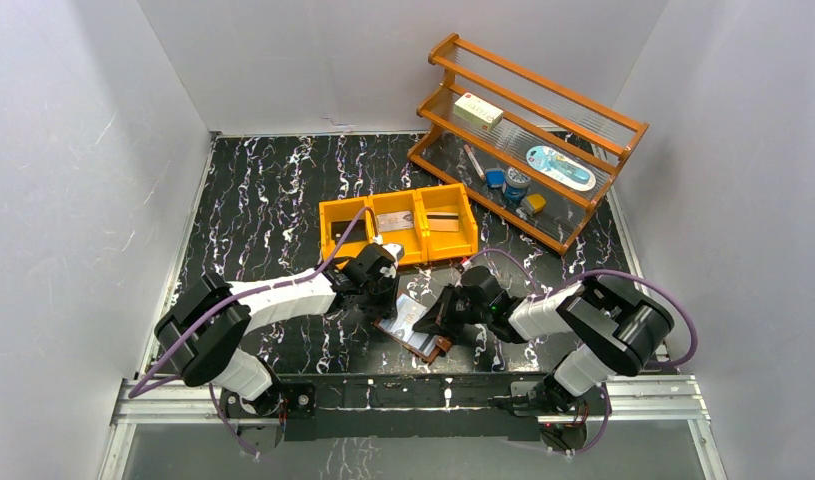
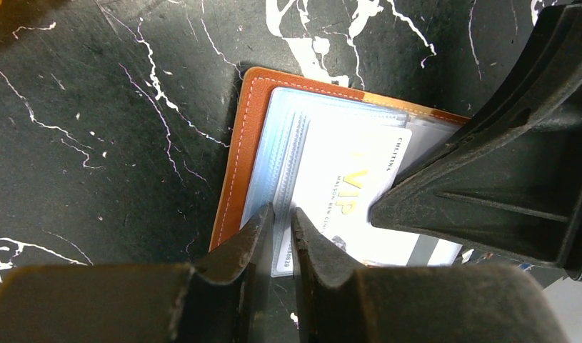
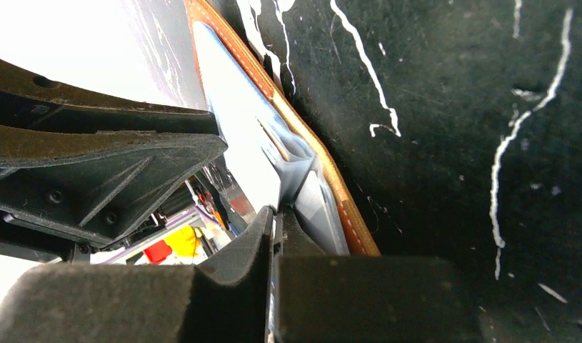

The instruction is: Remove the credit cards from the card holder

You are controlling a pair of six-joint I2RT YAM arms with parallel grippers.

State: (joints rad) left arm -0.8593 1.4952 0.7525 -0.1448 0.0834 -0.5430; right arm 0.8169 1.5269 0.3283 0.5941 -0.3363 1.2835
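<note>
Left wrist view: the left gripper (image 2: 281,218) pinches nearly shut on a corner of 1 white VIP credit card (image 2: 352,193) in the open card holder (image 2: 234,164) lying on the table (image 2: 95,143), while the right gripper (image 3: 276,221) clamps a clear sleeve (image 3: 302,168), so extraction looks underway and calls next for a straight outward pull.

**Three cameras: one overhead, two on the wrists**

The top camera looked down from high behind the near edge of the table (image 1: 263,190) and took in the whole surface from far off. The left wrist camera faced almost straight down, very close over the card holder (image 2: 236,179). The right wrist camera was just as close but skimmed along its edge from low at the side. All three views shared the card holder.
</note>
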